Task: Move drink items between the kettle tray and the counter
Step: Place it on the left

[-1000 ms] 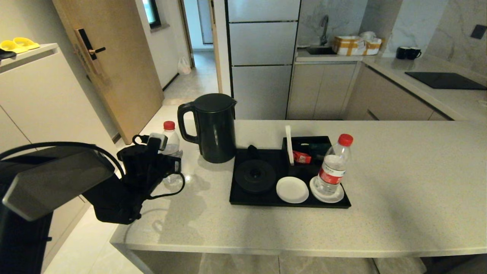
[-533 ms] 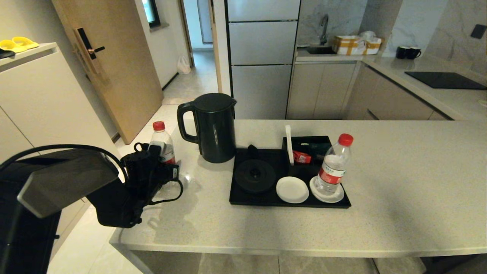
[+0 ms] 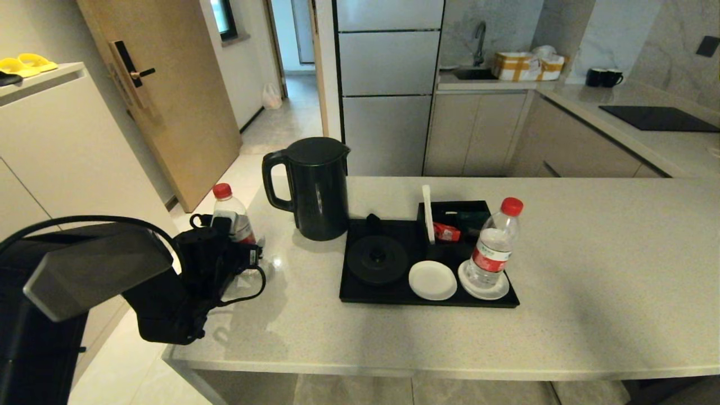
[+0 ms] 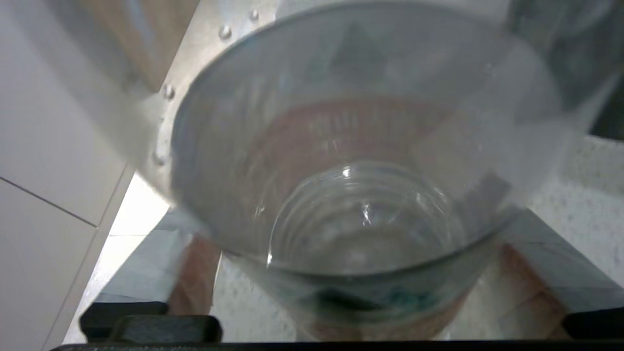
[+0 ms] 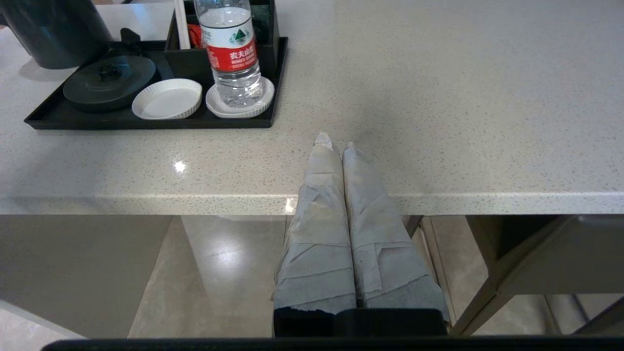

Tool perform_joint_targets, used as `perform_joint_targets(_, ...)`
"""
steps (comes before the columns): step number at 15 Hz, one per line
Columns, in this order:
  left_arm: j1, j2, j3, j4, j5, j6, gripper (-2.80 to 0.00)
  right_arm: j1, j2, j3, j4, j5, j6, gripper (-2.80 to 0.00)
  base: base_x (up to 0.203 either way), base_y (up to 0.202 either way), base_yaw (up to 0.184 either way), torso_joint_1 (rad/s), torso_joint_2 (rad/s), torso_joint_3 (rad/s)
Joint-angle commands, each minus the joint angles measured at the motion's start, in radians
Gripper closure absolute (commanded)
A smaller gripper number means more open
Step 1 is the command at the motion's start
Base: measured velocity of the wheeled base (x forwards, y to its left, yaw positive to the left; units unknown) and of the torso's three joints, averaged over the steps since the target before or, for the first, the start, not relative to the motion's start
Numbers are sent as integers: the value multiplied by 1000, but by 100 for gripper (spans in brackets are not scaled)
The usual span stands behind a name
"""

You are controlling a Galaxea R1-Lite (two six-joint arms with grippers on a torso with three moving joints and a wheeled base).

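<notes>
Since a second ago left gripper [image 3: 239, 247] carried water bottle [image 3: 228, 216] further toward frame's left, now around it, grip firmness unclear, over counter [image 3: 590, 281] edge, likely for setting down. Kettle [image 3: 315, 188] beside tray [image 3: 360, 295]. Right gripper [image 5: 336, 146] pressed closed, idle, lower centre.

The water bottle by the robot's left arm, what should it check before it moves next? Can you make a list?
1. Left end effector around the small clear plastic water bottle with red cap: ok; the bottle fills the left wrist view.
2. Grip firm: cannot tell.
3. Bottle over the light beige speckled stone counter, near its left edge: ok.
4. Tall black electric kettle standing close beside the bottle: not ok, little room.
5. Empty white round saucer on the flat black rectangular tray: ok.
6. Right end effector shut, parked at the counter's front edge: ok.
</notes>
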Motion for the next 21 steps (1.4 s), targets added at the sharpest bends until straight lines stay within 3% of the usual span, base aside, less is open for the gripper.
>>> perform_joint_targets(1,-2,-6,18,-20,4,1,-280,0,-2,0,0,0,0,0,0,0,0,0,0,0)
perform_joint_targets(13,-7,-45,165,-156,24,2,-280,1,-2,-2,0,0,-1,0,0,0,0,0,0,0)
perform_joint_targets(21,-57,-196,315,-168,66,0,-280,1,-2,0,0,1,0,0,0,0,0,0,0,0)
